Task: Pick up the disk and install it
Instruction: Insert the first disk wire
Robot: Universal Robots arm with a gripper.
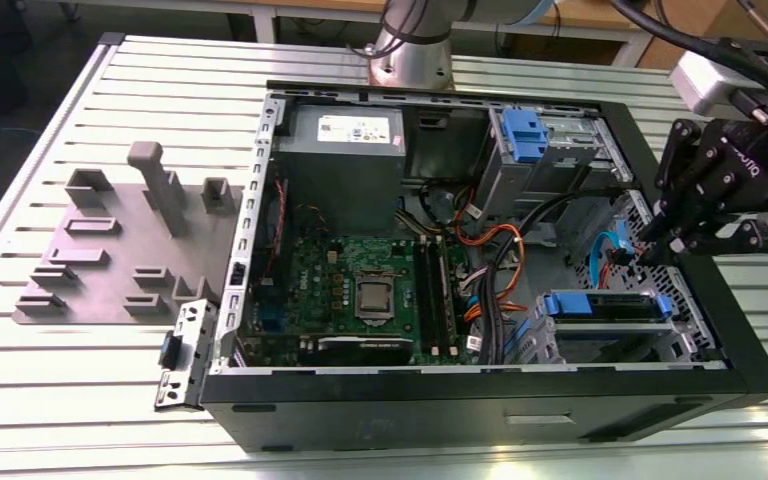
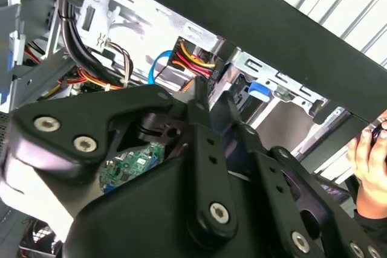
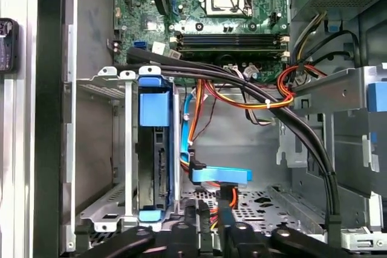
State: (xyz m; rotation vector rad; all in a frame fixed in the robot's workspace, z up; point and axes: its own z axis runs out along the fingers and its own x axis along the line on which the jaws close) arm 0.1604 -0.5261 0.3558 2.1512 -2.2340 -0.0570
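Installation looks nearly done: the disk [image 3: 152, 149], in its blue carrier bracket, sits on edge inside the metal drive cage [image 3: 103, 149] of the open computer case [image 1: 491, 400]. The hand [image 1: 662, 245] hovers over the case just beside that cage, its fingers [image 3: 208, 231] close together and holding nothing. Judging by this, seating the disk fully calls for a straight, gentle push clear of the cables [image 3: 242, 98].

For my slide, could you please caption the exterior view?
Gripper poised over open computer case, near disk in its bay.
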